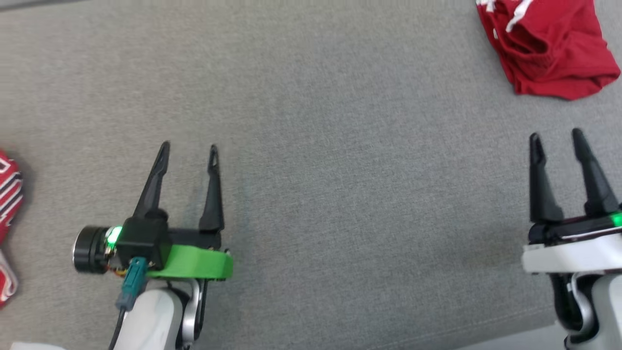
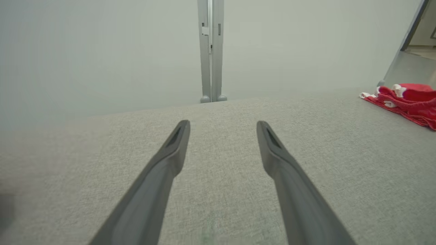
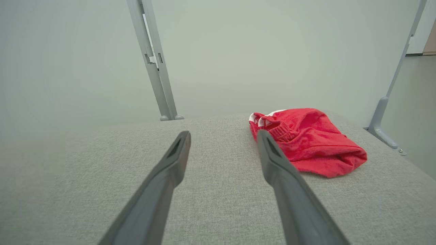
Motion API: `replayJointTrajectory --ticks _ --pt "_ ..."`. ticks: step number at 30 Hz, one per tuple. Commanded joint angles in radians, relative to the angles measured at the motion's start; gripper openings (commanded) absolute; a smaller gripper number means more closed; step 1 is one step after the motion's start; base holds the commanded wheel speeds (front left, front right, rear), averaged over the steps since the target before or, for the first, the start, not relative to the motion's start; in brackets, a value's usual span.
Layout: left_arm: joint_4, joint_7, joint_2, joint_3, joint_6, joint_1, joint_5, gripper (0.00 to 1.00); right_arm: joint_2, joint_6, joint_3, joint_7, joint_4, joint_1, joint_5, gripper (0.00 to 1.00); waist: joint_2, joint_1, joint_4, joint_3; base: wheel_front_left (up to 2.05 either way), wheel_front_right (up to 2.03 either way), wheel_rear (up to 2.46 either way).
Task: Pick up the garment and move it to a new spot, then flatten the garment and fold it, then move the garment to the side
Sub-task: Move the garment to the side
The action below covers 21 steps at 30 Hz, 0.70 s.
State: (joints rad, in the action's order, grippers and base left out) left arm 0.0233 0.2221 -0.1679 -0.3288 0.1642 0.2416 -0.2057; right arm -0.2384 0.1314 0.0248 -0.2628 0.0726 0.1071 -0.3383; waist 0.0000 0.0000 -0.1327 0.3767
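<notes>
Flat grey woven-fabric surface (image 1: 316, 146), fine even weave, spans head view. Crumpled red cloth garment (image 1: 554, 53), white drawstrings and gathered waistband, lies bunched at far right, close to surface's far edge. Red-and-white patterned cloth (image 1: 7, 204) lies at left edge, cut off by frame. Two cloths well apart.

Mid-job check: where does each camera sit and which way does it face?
Head view: on the head, looking down at the grey surface; shows the open left hand and right hand, red garment beyond the right one.
Left wrist view: on the left wrist, looking along its two fingers, low over the surface, toward a pale wall.
Right wrist view: on the right wrist, along its fingers toward the garment.
Shared: all three show the garment and surface.
</notes>
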Motion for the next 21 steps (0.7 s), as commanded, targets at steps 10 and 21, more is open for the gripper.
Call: replayJointTrajectory --ticks 10,21 --pt "0.042 0.025 -0.03 0.057 0.021 -0.158 -0.061 1.0 0.038 -0.001 -0.021 0.061 0.05 -0.122 0.036 1.0 0.0 0.0 0.142 -0.205 0.0 0.0 0.0" --pt "0.087 0.034 -0.049 0.055 -0.009 -0.237 -0.089 1.0 0.058 -0.001 -0.001 0.129 0.098 -0.261 0.065 1.0 0.0 0.0 0.14 -0.307 0.0 0.0 0.0"
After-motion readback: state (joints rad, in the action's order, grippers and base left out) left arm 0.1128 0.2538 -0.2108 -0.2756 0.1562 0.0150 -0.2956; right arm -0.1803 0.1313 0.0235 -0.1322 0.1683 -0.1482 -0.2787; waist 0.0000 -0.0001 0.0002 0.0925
